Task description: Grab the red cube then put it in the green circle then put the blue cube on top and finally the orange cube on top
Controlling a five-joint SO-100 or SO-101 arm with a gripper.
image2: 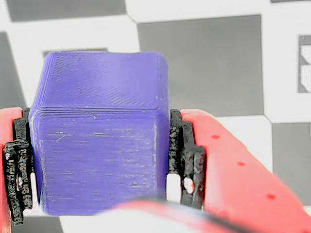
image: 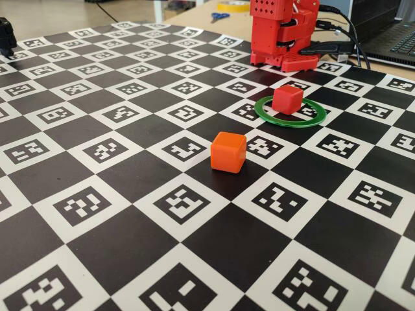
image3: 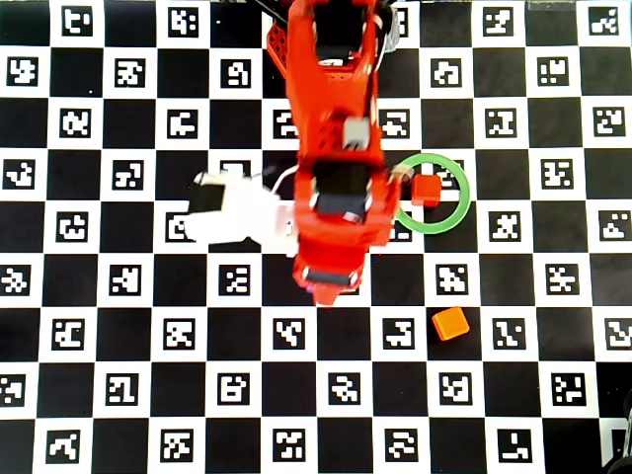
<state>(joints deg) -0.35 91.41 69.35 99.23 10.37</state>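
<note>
Robotics lab or office bench: checkerboard mat (image: 130, 246) printed with fiducial markers covers a wooden table; laptop (image: 395, 39), cables (image: 343, 35), scissors (image: 219, 17), yellow tape roll (image: 233, 6) behind.

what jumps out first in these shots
In the wrist view, the blue cube fills the frame, clamped in the gripper. In the fixed view, the red cube sits inside the green circle, and the orange cube stands alone nearer the camera on the checkered board.

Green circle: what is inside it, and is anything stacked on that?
Inside the green circle sits only the red cube, with nothing on top. The blue cube is clamped between the jaws; the orange cube lies outside the ring.
</note>
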